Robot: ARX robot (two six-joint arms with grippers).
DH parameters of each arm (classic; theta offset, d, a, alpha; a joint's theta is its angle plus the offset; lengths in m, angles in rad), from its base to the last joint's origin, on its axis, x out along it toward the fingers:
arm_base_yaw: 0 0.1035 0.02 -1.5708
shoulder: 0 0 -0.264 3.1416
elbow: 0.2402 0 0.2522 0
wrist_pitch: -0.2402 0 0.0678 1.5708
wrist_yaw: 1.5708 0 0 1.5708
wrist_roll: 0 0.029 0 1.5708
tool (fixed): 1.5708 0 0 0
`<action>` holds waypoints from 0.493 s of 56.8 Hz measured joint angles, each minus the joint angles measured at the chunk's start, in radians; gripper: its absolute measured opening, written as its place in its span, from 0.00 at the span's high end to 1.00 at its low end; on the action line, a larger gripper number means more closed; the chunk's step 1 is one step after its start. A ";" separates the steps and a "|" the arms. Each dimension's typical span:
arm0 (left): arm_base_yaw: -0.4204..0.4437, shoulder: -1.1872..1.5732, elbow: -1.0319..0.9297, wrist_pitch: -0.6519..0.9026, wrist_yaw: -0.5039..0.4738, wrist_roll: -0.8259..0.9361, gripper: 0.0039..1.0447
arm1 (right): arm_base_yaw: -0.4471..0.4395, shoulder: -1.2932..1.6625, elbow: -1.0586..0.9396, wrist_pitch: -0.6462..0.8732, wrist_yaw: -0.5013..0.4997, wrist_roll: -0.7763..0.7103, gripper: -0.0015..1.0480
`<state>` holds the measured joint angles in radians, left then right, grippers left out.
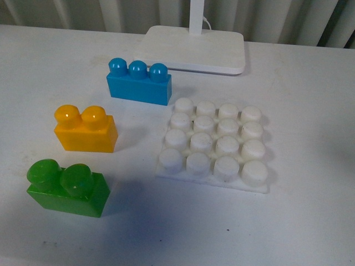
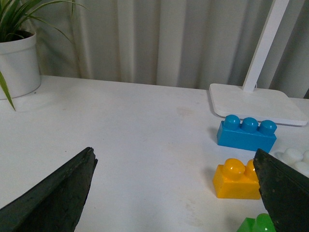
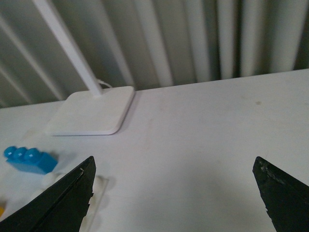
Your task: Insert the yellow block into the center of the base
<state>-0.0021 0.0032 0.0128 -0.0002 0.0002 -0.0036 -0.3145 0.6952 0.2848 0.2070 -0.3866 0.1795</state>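
The yellow block (image 1: 86, 129) stands upright on the white table, left of the base (image 1: 213, 145), a flat white plate with a grid of round studs. No arm shows in the front view. My left gripper (image 2: 176, 159) is open above bare table, and the yellow block (image 2: 236, 180) lies beside its right finger, partly hidden by it. Open too, my right gripper (image 3: 174, 166) hovers over bare table, with an edge of the base (image 3: 96, 186) by its left finger.
A blue three-stud brick (image 1: 138, 82) stands behind the yellow block, a green two-stud brick (image 1: 67, 187) in front of it. A white lamp slab with an upright post (image 1: 191, 49) sits at the back. A potted plant (image 2: 18, 60) stands far off on the table.
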 joint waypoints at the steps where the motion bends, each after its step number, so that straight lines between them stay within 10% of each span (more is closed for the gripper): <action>1: 0.000 0.000 0.000 0.000 0.000 0.000 0.06 | -0.009 -0.002 -0.003 -0.002 0.000 0.000 0.09; 12: 0.000 0.000 0.000 0.000 0.000 0.000 0.06 | -0.046 -0.005 -0.023 0.006 0.005 -0.005 0.09; 28: 0.000 0.000 0.000 0.000 0.000 0.000 0.06 | 0.088 -0.144 -0.182 0.233 0.172 -0.161 0.60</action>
<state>-0.0021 0.0032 0.0128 -0.0002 0.0002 -0.0036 -0.2268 0.5514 0.1028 0.4404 -0.2142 0.0185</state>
